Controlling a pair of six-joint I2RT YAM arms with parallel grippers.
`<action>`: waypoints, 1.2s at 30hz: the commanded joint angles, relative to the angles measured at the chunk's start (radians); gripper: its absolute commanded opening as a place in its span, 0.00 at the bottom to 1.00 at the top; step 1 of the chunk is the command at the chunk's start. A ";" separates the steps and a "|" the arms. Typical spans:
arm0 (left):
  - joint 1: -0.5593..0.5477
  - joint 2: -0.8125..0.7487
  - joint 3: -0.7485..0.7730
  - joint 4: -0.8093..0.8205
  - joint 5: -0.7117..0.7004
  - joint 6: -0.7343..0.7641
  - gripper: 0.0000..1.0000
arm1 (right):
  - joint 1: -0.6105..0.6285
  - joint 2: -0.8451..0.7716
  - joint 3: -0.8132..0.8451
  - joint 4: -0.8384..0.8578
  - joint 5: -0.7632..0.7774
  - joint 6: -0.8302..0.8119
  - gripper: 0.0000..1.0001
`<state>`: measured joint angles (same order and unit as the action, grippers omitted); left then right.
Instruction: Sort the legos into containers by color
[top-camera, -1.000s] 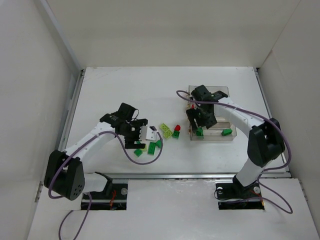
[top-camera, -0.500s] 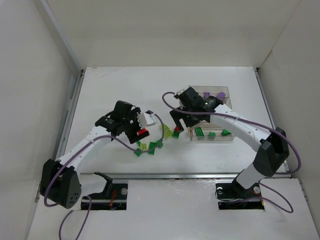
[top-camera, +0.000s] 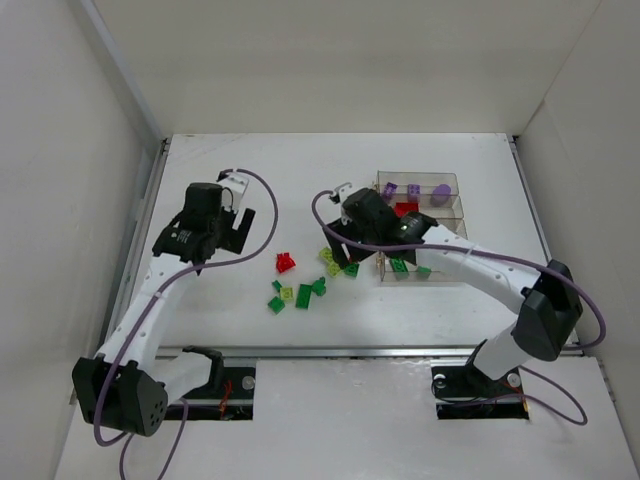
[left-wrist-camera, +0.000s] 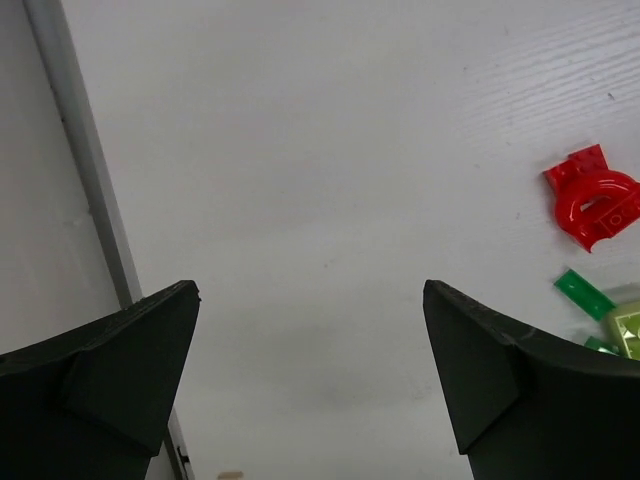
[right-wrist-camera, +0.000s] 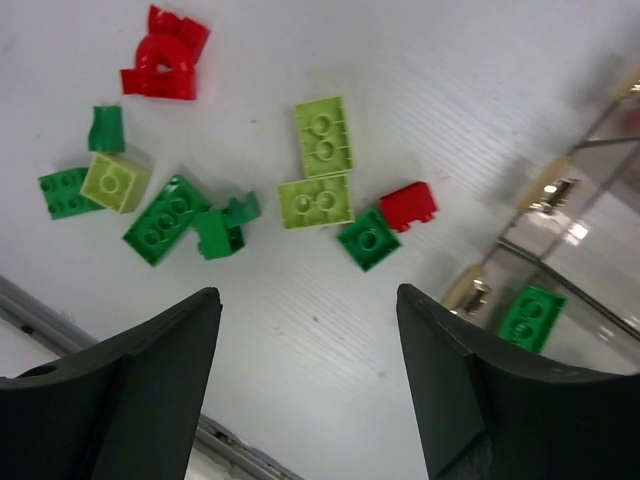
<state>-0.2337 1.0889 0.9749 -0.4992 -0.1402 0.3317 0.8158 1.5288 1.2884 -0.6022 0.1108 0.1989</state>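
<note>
L end effector (left-wrist-camera: 310, 300): open, empty; bare table (left-wrist-camera: 300, 150) beneath it.
R end effector (right-wrist-camera: 308, 300): open, empty; hovers over the pile.
legos (right-wrist-camera: 322, 135): loose, just ahead of R fingers; red arch brick (right-wrist-camera: 162, 58) ahead-left of R, ahead-right of L.
containers (top-camera: 458, 205): near, right of R end effector; some bricks inside.
risk 1: small red brick (right-wrist-camera: 408, 205) lies against dark green brick (right-wrist-camera: 368, 238), yellow-green brick (right-wrist-camera: 315, 200) just beside; closing may trap 2 colors, causing a mis-sort.
risk 2: tiny bricks, wide fingers; a piece may tilt or pop out.
risk 3: R finger near container wall; may knock the block.
risk 4: if both arms work one pile, collision.
</note>
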 joint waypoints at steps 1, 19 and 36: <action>0.023 -0.020 0.057 -0.058 -0.064 -0.091 0.94 | 0.046 0.025 -0.026 0.110 -0.042 0.062 0.77; 0.155 -0.119 0.087 -0.102 -0.039 -0.187 0.99 | 0.161 0.203 -0.061 0.183 -0.062 0.149 0.74; 0.188 -0.110 0.076 -0.090 0.037 -0.160 0.99 | 0.134 0.148 -0.026 -0.042 0.263 0.428 0.80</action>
<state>-0.0563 0.9863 1.0496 -0.5964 -0.1280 0.1627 0.9966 1.6871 1.2148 -0.5747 0.2863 0.5625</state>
